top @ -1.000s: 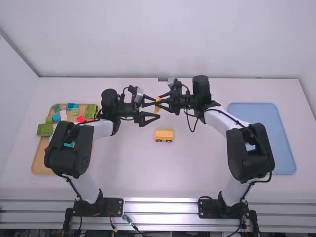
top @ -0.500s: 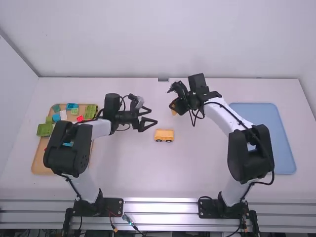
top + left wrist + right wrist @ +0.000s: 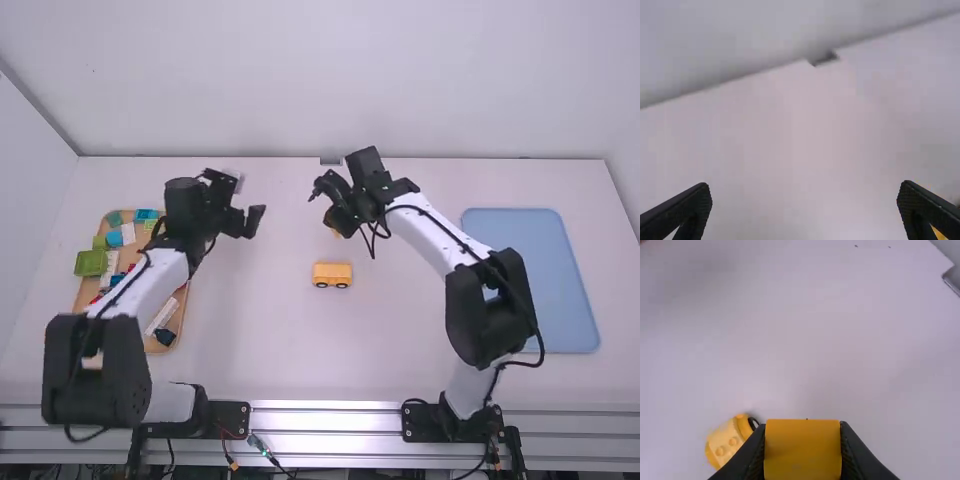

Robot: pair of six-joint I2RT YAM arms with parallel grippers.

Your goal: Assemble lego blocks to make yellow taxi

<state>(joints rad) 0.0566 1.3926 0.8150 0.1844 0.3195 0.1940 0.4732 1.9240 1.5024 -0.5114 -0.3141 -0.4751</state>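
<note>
The left gripper (image 3: 257, 221) has moved away from the right gripper (image 3: 337, 231), its jaws spread wide. The right jaws have come closer to the car, pinching a yellow block (image 3: 802, 452). Near them sits the yellow car (image 3: 332, 272), with round bumps and black wheels.

The yellow block (image 3: 802, 450) and wheeled yellow base (image 3: 332, 273) are looking like smooth plastic, the blue tray (image 3: 530, 280) is appearing smooth and matt, the white table (image 3: 260, 350) is looking smooth and matt, and the ridged rail (image 3: 325, 420) is gleaming like bare metal
</note>
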